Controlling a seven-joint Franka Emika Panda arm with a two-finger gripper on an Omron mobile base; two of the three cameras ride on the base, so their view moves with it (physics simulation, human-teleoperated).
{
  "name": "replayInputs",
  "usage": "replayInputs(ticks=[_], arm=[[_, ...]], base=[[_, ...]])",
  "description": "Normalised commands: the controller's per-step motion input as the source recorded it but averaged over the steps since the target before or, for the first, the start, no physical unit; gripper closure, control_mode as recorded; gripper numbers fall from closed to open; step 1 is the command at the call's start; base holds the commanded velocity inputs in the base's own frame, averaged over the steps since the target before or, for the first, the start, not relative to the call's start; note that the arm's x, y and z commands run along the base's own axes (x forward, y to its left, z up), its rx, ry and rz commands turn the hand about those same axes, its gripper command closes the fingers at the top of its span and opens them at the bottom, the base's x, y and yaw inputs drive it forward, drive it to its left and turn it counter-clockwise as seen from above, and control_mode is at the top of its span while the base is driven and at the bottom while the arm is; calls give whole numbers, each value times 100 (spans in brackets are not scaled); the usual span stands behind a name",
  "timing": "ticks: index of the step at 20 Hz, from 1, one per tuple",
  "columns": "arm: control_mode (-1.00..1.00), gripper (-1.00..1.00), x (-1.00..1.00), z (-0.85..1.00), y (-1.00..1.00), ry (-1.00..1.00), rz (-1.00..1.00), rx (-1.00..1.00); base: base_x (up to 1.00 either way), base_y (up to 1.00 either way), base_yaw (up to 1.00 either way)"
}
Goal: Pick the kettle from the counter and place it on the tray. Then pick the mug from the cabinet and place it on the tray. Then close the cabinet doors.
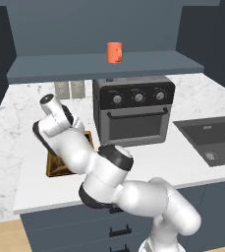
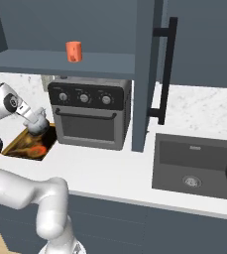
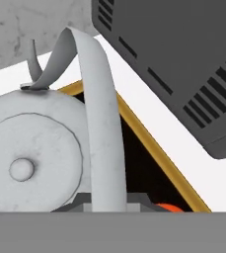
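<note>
So the white arm is bending down left of the black oven (image 1: 133,110), gripper (image 2: 37,128) clamping tight on the squat silver-grey kettle's (image 3: 33,158) handle above the yellow-rimmed brown tray (image 2: 23,144). One orange-red mug (image 1: 115,52) is sitting on the cabinet shelf (image 1: 104,66).

Black countertop oven (image 1: 133,110) stands just right of yellow-rimmed brown tray (image 2: 17,143), blocks sideways pass there. White marble counter (image 1: 15,162) left of tray bare. Grey-blue shelf (image 1: 99,66) overhangs oven; orange-red mug (image 1: 115,52) on it, open air around. Open cabinet door (image 2: 147,74) juts out right of oven.
</note>
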Motion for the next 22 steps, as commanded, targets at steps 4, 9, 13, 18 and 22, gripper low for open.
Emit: replayInputs(ticks=[4,9,13,18,22], arm=[[-100,100,4,-10,0,0,0,2],[-100,100,0,-9,-15,0,0,8],[-100,100,0,-14,-26,0,0,9],[-100,100,0,-24,-19,0,0,5],[-100,-100,0,-33,3,0,0,0]], base=[[0,0,0],[0,0,0],[0,0,0],[0,0,0],[0,0,0]])
